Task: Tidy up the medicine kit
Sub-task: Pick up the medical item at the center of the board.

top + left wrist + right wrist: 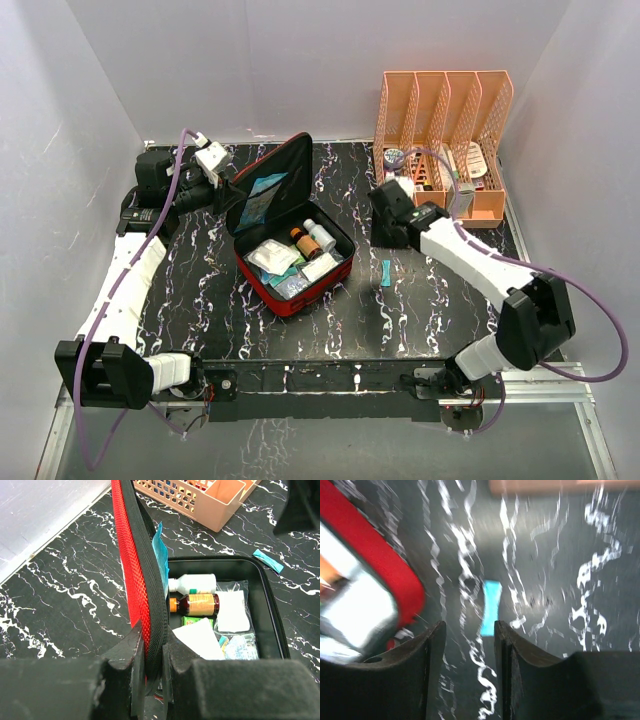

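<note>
Jaws, left gripper (152, 666): nearly closed, pinching the edge of the medicine kit's raised lid; black blocky fingers, lower centre of the left wrist view.
Jaws, right gripper (470, 627): parted by a moderate gap, nothing between them; dark curved fingers, bottom of the right wrist view, which is blurred.

Medicine kit (262, 281): centre of the overhead frame. Soft red woven fabric, squarish with rounded corners, black lining and black edge tape. Lid stands up, tilted toward the upper left; base lies flat on the table.
- Blue packet (265, 195): flat, tucked inside the lid.
- White bottle (192, 583): plastic, cylindrical, lying on its side in the base.
- Brown bottle (197, 604): amber, orange cap, yellowish label, lying just beside the white bottle.
- Clear bag (232, 611): glossy plastic, white square pad inside.
- Green box (192, 621): small, partly covered by a white paper packet (200, 639).

Teal strip (385, 272): small, flat, narrow in the middle; on the table right of the kit, apart from it.

File rack (445, 110): orange-pink plastic, perforated walls, four slots, upper right of the overhead frame; small items inside, too small to name.

Table (200, 300): black, white marble veining.
</note>
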{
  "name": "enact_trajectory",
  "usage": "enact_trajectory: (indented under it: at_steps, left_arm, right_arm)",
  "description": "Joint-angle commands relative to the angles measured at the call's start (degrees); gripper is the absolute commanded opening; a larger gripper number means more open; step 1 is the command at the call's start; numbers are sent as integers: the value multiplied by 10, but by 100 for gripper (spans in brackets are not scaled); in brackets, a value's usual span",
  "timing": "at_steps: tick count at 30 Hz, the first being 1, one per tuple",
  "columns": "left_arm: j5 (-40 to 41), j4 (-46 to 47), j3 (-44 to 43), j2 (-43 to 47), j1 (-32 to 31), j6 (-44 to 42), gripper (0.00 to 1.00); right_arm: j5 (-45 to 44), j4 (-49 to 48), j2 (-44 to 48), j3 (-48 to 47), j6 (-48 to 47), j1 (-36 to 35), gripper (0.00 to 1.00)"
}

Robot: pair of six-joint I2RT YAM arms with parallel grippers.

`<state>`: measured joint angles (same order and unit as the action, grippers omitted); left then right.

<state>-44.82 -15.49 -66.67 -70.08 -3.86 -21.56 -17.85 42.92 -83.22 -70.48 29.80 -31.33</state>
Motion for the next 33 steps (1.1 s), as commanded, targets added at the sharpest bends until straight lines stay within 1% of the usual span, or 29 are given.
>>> enact_trajectory:
  at_steps: [1,7,13,17,26,28,33]
  left_arm:
    - [-24,-49,-6,6,-4,-4,0]
    - [-24,-51,-7,11,-6,-5,0]
    - [-20,-55,-5,20,-9,-4,0]
    - [-19,-59,-5,25,-10,-6,0]
    - [-18,-59,-4,26,-10,-7,0]
    - [-18,-58,-5,25,-10,-7,0]
    - [-18,-56,-5,23,-10,-7,0]
  right_arm:
    - [19,9,4,73,42,0,42]
    - [23,-8,-40,102,24,12,42]
    - [50,-55,-74,117,0,45,41]
    - [62,-59,-109,108,-14,54,41]
    - [92,-77,-131,91,-25,56,40]
    - [95,-74,-139,86,-28,56,38]
    - [96,-63,-157,85,-32,56,28]
